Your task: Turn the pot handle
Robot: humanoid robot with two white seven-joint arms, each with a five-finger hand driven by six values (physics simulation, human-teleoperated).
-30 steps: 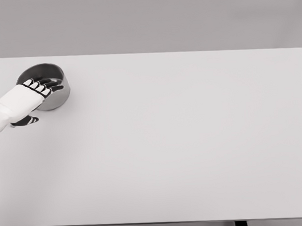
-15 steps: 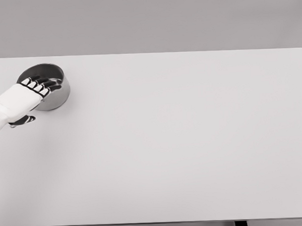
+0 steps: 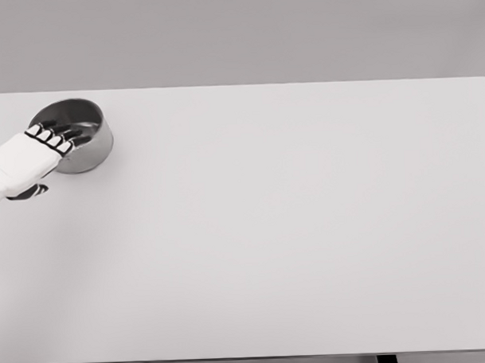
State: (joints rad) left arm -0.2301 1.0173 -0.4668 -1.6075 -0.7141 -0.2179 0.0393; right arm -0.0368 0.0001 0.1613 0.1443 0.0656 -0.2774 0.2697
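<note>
The metal pot [image 3: 80, 139] stood at the far left of the white table [image 3: 292, 227], a shallow grey pan with a dark inside, and the left hand [image 3: 36, 154] lay over its near-left rim. The white back of the hand faced the camera, and the dark fingers [image 3: 66, 137] reached past the rim into the bowl, four of them side by side and bent down at the knuckles, with the tips inside the wall. The thumb [image 3: 28, 191] showed dark below the palm, on the near side and apart from the pot. The fingers looked hooked over the rim rather than closed round anything, though whether they pressed on the metal was hard to make out at this size. No handle could be seen; if the pot had one, it probably lay under the hand or the wrist, on the side nearest the fingers' roots. The right arm was out of view. By the look of it the turning step was in hand, the fingers set against the pot so that a sweep of the arm would swing it about its own middle. The next move called for a steady drag with the fingertips kept below the rim, and for pressure low enough that the light pot turned in place and did not slide off the table's left edge, which was close.
</note>
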